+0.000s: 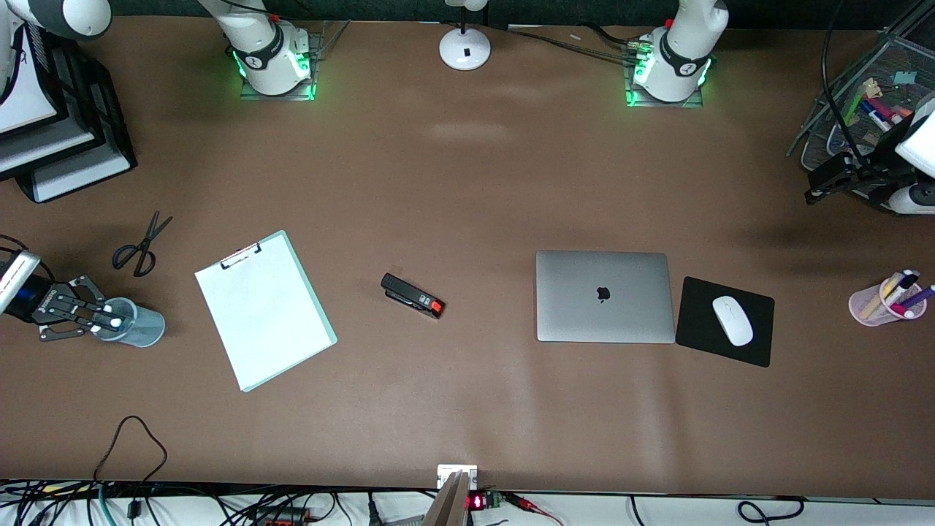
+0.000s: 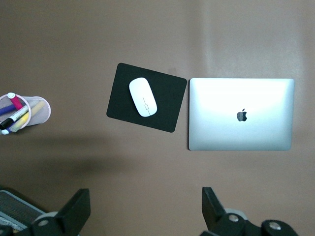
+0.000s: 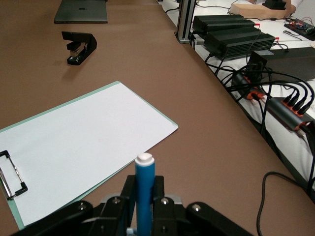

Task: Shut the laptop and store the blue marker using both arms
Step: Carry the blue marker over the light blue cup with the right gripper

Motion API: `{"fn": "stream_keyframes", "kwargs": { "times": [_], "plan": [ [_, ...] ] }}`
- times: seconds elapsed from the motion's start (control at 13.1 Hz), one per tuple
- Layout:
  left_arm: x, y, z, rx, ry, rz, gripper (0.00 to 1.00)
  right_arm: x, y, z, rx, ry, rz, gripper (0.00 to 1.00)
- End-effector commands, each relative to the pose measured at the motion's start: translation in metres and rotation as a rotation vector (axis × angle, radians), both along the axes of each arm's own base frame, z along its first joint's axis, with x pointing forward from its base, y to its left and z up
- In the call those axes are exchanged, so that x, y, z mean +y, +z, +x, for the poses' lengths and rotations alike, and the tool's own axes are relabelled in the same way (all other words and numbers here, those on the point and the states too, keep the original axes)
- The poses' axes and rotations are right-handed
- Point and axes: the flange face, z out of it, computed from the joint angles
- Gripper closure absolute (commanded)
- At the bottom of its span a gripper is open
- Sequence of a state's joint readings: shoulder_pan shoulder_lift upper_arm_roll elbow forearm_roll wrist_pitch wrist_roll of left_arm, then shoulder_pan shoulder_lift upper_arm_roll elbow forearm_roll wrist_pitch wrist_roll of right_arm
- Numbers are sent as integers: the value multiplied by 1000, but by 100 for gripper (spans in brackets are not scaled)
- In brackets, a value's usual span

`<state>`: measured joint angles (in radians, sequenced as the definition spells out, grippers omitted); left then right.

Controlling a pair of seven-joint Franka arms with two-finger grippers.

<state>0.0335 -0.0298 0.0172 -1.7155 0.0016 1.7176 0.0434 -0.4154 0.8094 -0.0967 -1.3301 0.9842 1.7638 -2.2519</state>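
The blue marker (image 3: 144, 196) is held upright in the clenched right gripper (image 1: 91, 315) over the blue cup (image 1: 139, 325), well apart from the laptop (image 1: 603, 296), which lies closed beside the mouse pad (image 1: 694, 329), while the left gripper (image 2: 147, 209) is spread wide, holding nothing.

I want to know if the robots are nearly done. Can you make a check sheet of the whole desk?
Surface: brown table, flat.
Job's things: laptop lid shut; blue marker held upright over the blue cup.
Clutter: clipboard, stapler, scissors, mouse on mouse pad, pink cup.
Grippers: right gripper shut on marker; left gripper open, waiting.
Cables: along table's near edge.
Surroundings: paper trays, lamp base.
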Motion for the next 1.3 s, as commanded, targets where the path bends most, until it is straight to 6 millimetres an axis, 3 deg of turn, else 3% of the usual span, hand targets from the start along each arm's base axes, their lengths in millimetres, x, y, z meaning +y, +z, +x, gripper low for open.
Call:
{"fn": "stream_keyframes", "kwargs": {
  "times": [0.0, 0.38, 1.22],
  "plan": [
    [-1, 1, 1, -8, 8, -9, 0, -8, -15, 7, -28, -13, 15, 99],
    [-7, 7, 7, -20, -3, 1, 0, -15, -23, 11, -39, -46, -10, 99],
    [-6, 7, 7, -22, -7, 1, 0, -38, -31, -13, 44, 31, -63, 99]
  ]
}}
